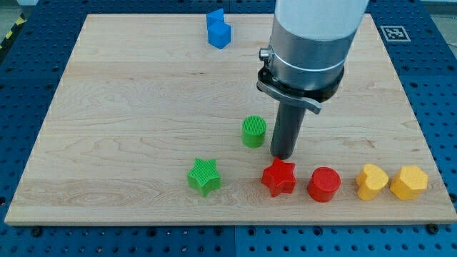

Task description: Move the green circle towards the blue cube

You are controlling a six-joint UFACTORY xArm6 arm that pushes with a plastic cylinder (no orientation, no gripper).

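Now my tip (282, 156) is resting just right of the green circle (253, 132), above the red star (279, 178); no fingers are showing, so their state cannot be told. The blue cube (218, 29) is sitting well apart at the view's top.

- The arm comes down from the top edge of the frame, right of centre, as a wide pale grey cylinder standing about upright.
- Below the cylinder sits a darker metal collar ringed by a clamp band, with a small screw head showing on the collar's left side.
- A straight dark rod drops from the collar.
- My tip (282, 156) is in the lower middle of the frame, slightly right of centre.
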